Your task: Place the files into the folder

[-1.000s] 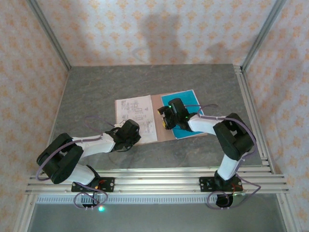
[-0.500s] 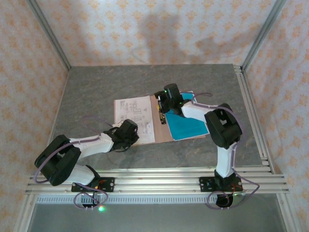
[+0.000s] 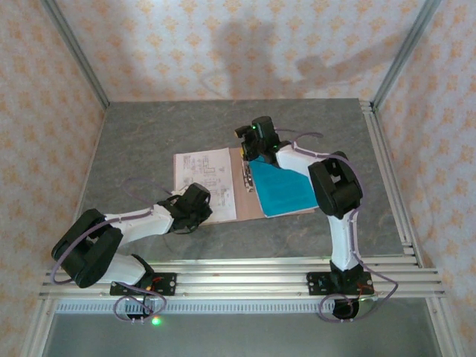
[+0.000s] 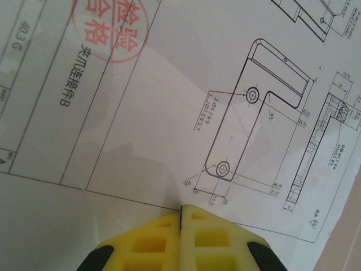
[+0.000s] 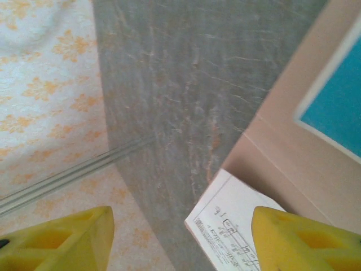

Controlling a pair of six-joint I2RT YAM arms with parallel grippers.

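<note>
**A:** Two sheets, then. Where do they lie?

**B:** Both lie on the open folder, which is spread flat on the grey worktop. The white sheet, printed with drawings, covers the left panel. The teal sheet lies on the right panel. A strip of salmon card shows bare between them along the hinge.

**A:** What is the left gripper doing?

**B:** The left gripper has its yellow fingers pressed together with nothing between them. It sits over the near right part of the white sheet, just below a printed bracket drawing, with a red round stamp off to one side. It seems to touch the paper, but from so close I cannot be sure.

**A:** And the right one?

**B:** The right gripper hangs over the far edge of the folder, near the hinge. Its fingers stand well apart and hold nothing. Between them its wrist camera sees a corner of the white sheet, the folder's edge, a patch of teal, and bare worktop running to the patterned wall.

**A:** Is the folder shut?

**B:** No. Both panels lie open, and the sheets are uncovered.
</note>
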